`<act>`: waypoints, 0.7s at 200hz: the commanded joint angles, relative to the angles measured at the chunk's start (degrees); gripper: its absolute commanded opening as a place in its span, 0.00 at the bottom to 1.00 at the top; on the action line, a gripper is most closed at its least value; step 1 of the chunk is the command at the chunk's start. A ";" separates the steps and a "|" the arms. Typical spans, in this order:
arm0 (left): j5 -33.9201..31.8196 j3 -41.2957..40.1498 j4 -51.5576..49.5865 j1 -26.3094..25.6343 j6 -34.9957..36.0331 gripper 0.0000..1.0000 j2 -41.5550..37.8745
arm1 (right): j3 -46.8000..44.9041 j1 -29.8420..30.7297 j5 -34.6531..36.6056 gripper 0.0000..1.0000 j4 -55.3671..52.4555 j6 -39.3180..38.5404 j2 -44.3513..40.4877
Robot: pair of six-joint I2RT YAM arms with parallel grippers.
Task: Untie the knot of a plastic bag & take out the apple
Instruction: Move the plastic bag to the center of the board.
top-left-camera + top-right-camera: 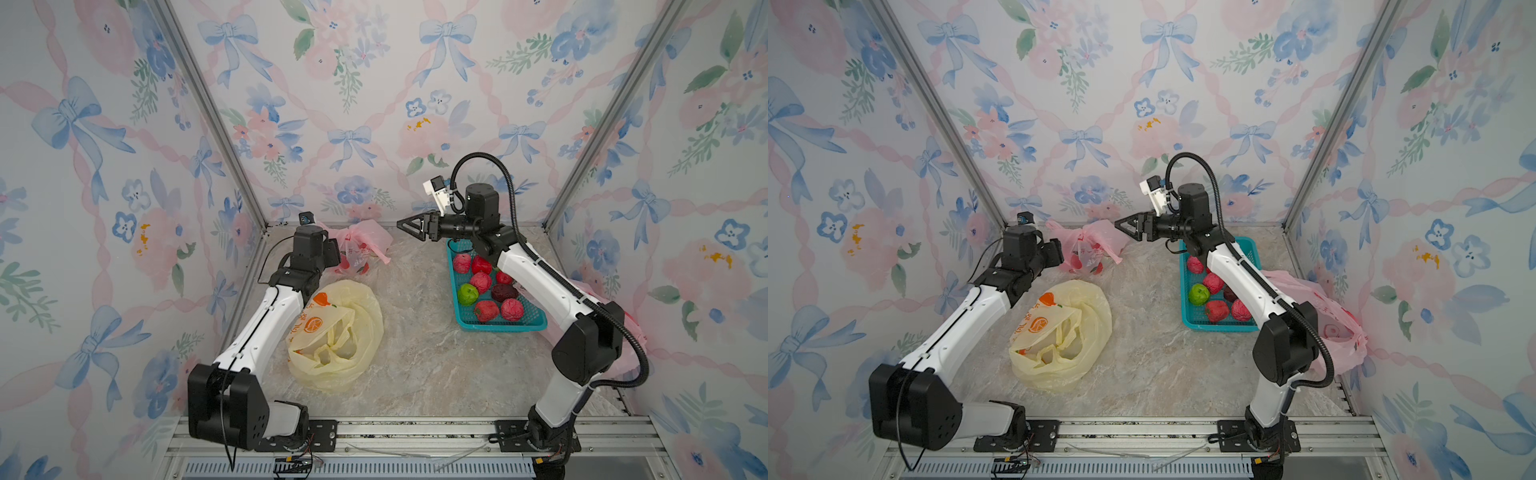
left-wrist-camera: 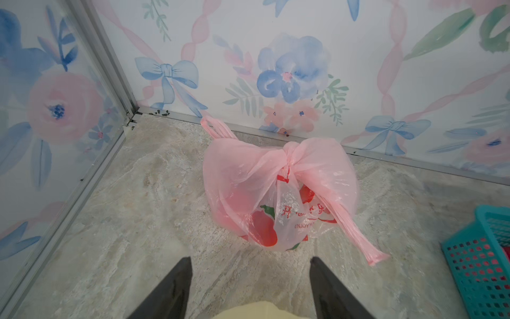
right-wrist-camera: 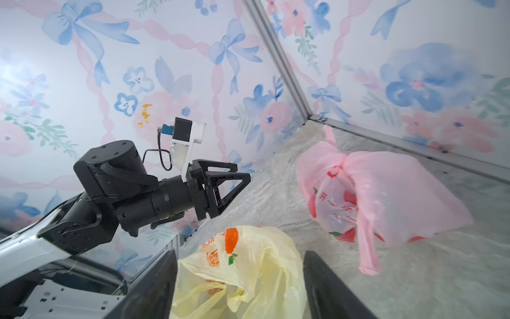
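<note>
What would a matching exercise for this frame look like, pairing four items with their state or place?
Column 1:
1. pink bag
2. yellow bag
3. basket
4. left end effector

Column 2:
a. open, holding nothing
b. knotted shut, near the back wall
c. lying slack with handles loose, mid-table
d. holding red fruit and one green fruit

Pairs: 1-b, 2-c, 3-d, 4-a
</note>
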 commanded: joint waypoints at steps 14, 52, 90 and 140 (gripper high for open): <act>-7.08 9.50 2.59 -0.19 2.60 0.77 12.37 | -5.50 1.13 7.66 0.73 -9.11 -6.27 -2.44; -2.16 19.66 2.05 0.08 2.44 0.79 24.35 | -9.37 -1.47 9.43 0.74 -10.18 -7.50 -6.12; 2.18 30.88 -3.61 0.07 1.83 0.78 35.16 | -13.96 -3.97 10.25 0.74 -8.71 -7.30 -11.05; 4.94 33.20 -6.77 0.05 0.22 0.57 39.68 | -16.41 -6.15 10.14 0.74 -8.33 -6.90 -13.07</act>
